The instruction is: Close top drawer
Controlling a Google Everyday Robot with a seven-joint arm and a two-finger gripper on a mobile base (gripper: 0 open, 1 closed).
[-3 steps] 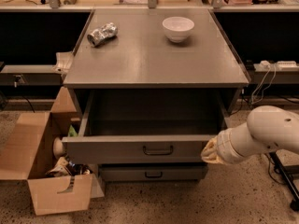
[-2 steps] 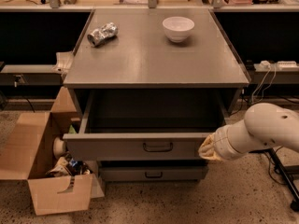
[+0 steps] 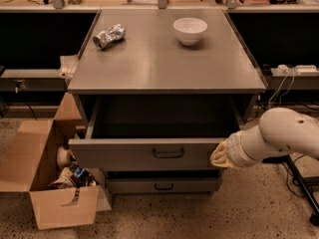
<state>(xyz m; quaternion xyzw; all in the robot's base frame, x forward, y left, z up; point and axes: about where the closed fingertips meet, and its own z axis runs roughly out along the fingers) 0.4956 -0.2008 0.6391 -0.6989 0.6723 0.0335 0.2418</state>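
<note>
The top drawer [image 3: 124, 156] of the grey metal cabinet stands pulled out towards me, and its inside looks empty and dark. Its flat front panel carries a small dark wire handle [image 3: 168, 153] at the centre. My gripper [image 3: 219, 156] comes in from the right on a white arm [image 3: 279, 133]. It sits against the right end of the drawer's front panel, right of the handle.
A white bowl [image 3: 190, 30] and a crushed silver can [image 3: 109, 35] lie on the cabinet top [image 3: 164, 68]. A lower drawer [image 3: 164, 185] is shut. An open cardboard box [image 3: 45, 183] holding trash stands on the floor at the left. Cables and a stand leg [image 3: 299, 183] are at the right.
The arm has moved a little to the left, bringing the gripper onto the right end of the drawer front. The drawer has been pushed in a little.
</note>
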